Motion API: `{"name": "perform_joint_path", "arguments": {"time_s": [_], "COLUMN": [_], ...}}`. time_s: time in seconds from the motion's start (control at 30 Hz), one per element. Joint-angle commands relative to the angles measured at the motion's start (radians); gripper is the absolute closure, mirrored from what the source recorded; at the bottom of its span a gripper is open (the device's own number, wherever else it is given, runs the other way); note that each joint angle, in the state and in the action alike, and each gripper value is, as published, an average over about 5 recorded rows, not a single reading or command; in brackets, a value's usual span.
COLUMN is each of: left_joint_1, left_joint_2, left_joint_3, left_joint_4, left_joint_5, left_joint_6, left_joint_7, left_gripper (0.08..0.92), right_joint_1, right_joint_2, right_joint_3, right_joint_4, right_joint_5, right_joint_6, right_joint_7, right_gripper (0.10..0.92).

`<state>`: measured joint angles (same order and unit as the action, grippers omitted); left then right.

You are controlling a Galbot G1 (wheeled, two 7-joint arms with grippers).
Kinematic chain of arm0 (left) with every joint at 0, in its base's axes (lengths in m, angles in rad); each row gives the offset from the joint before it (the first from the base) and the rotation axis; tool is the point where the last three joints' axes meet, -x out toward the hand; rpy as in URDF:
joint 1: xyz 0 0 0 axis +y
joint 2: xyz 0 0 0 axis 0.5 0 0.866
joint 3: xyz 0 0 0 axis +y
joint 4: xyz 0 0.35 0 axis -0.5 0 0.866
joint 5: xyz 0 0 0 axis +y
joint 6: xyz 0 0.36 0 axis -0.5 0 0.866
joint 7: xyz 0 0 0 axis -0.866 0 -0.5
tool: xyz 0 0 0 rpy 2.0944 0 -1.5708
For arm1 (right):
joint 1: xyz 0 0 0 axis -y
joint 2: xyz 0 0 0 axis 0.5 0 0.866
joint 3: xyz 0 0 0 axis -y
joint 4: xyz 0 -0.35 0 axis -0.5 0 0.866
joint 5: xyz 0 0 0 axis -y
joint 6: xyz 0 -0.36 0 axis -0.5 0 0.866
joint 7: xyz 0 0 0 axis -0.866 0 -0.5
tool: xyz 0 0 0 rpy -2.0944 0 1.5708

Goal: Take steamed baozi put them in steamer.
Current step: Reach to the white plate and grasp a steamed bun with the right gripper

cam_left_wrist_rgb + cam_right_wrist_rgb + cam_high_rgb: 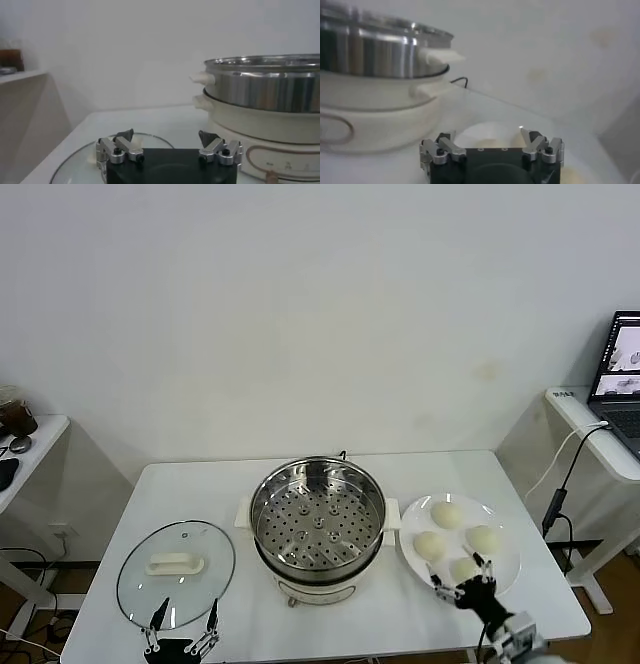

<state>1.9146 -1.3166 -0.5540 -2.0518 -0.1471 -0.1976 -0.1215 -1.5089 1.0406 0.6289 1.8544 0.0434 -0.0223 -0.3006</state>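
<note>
The steamer stands near the middle of the white surface, a little toward its front edge, its perforated tray bare and its steel pot resting on a white base with side handles. Beside it toward the right edge lies a white plate holding all four steamed baozi, set close together in a loose ring.

The right gripper hangs over the front part of that plate, its fingers spread wide on either side of the nearest bun; it grips nothing. The right wrist view shows the same spread fingers with buns lying just beyond them and the steamer's wall to one side.

Toward the left edge rests a round glass lid with a white handle, flat on the surface. The left gripper sits at the front edge over the lid's near rim, fingers wide apart and holding nothing.
</note>
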Motion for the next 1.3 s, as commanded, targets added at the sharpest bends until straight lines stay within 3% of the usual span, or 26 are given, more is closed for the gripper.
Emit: {"name": "perform_joint_path", "arguments": {"time_s": [0.03,0.37,0.67,0.97,1.3], "left_joint_1": [-0.014,-0.032,-0.049,-0.067,-0.073], "left_joint_2": [-0.006,-0.017,-0.026,-0.039,-0.044], "left_joint_3": [-0.007,-0.025,-0.049,-0.062,-0.073], "left_joint_4": [0.020,0.029,0.046,0.058,0.063], "left_joint_5": [0.020,0.029,0.047,0.048,0.049], "left_joint_6": [-0.047,-0.060,-0.066,-0.069,-0.069], "left_joint_7": [0.013,0.008,0.001,-0.006,-0.007], "left_gripper": [0.177,0.177,0.177,0.177,0.177], "right_joint_1": [0.244,0.765,1.296,1.453,1.447], "right_joint_2": [-0.289,-0.476,-0.387,-0.243,-0.198], "right_joint_3": [-0.017,-0.350,-0.880,-1.152,-1.219], "right_joint_4": [-0.111,-0.377,-0.652,-0.840,-0.884], "right_joint_5": [-0.238,-0.495,-0.493,-0.464,-0.427], "right_joint_6": [-0.031,0.016,0.068,0.086,0.026], "right_joint_7": [-0.207,-0.621,-0.849,-0.920,-0.906], "right_gripper": [0.203,0.203,0.203,0.203,0.203]}}
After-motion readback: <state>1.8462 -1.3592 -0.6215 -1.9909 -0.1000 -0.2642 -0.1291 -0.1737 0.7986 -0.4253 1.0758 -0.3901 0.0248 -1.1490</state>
